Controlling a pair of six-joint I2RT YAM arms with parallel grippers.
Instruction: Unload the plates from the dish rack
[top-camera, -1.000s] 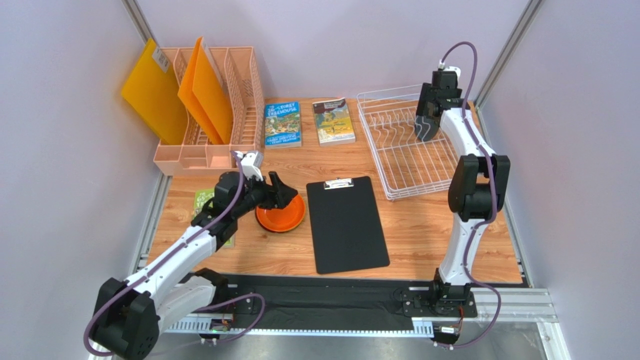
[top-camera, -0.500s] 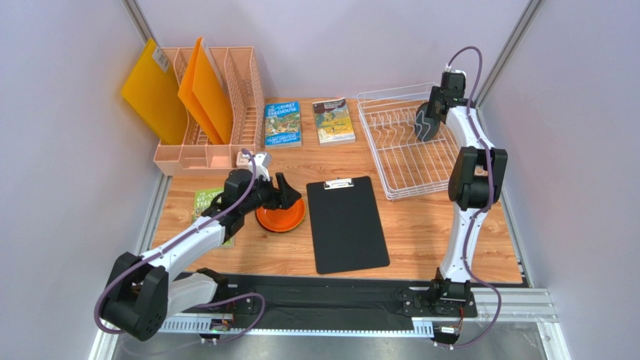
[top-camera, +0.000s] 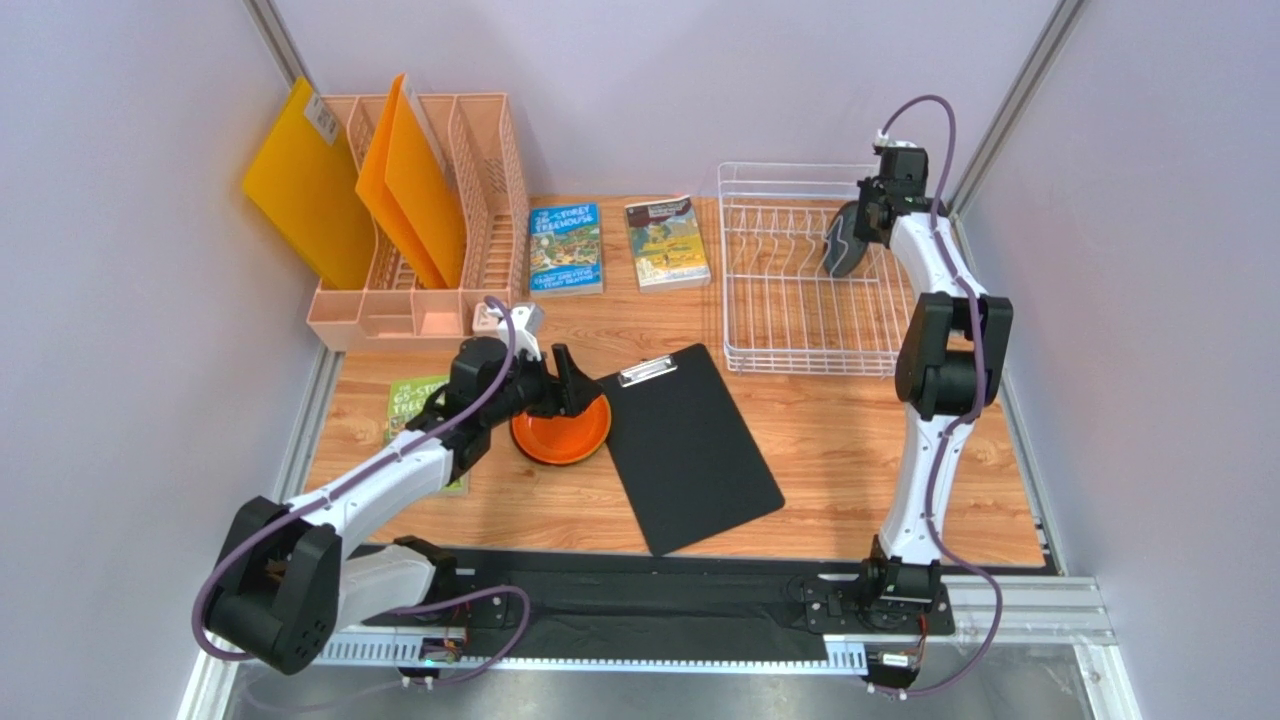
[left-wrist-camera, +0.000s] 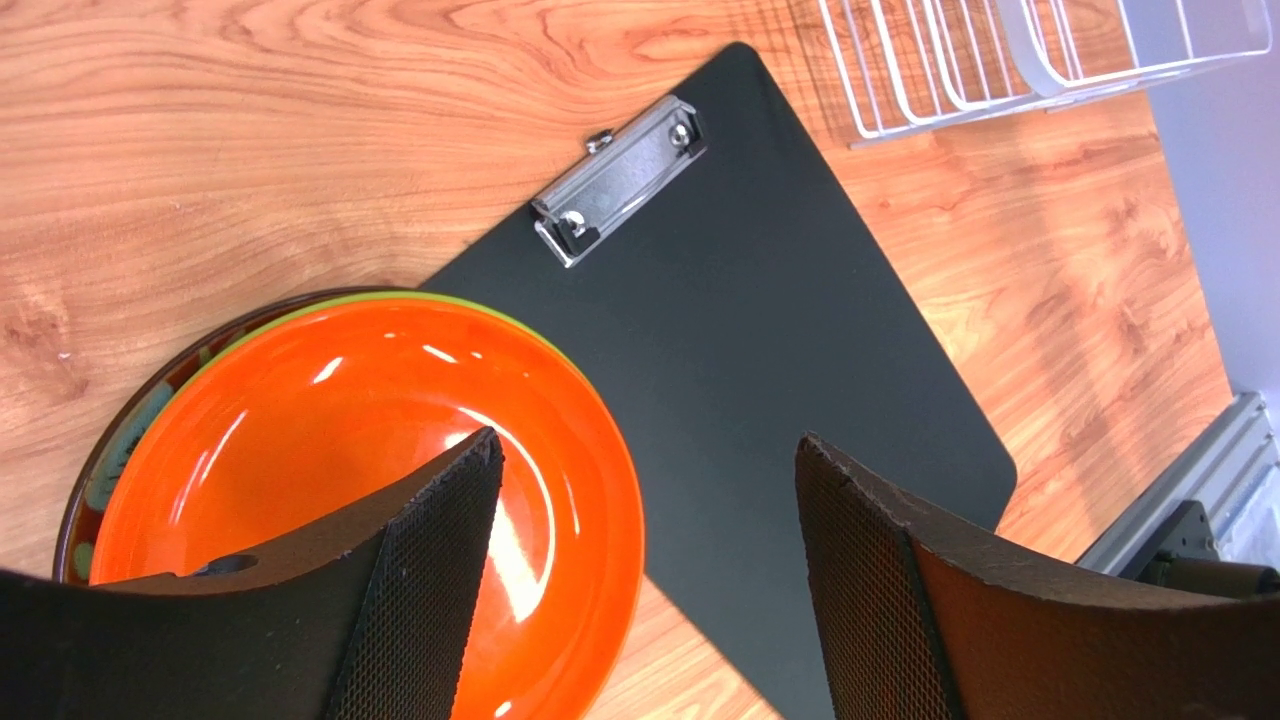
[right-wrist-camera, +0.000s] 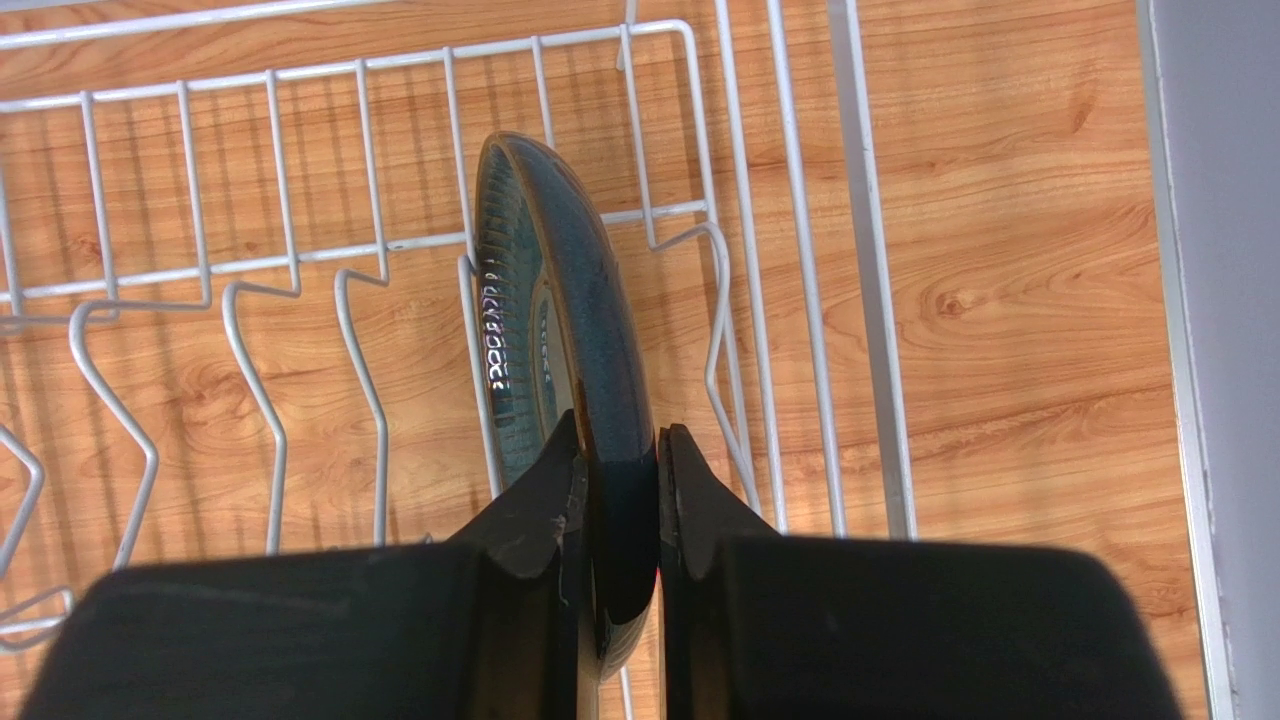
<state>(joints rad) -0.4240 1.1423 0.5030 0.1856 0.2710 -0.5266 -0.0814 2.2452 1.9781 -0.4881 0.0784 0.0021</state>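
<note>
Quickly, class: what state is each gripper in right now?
Left gripper: open, holding nothing, over the orange plate.
Right gripper: closed on the dark teal plate.

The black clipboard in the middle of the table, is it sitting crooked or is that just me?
Yes. The clipboard lies at a slant to the table edge, while the dish rack sits square. Its clip end is swung toward the orange plate, whose rim overlaps the board's edge in the left wrist view.
</note>
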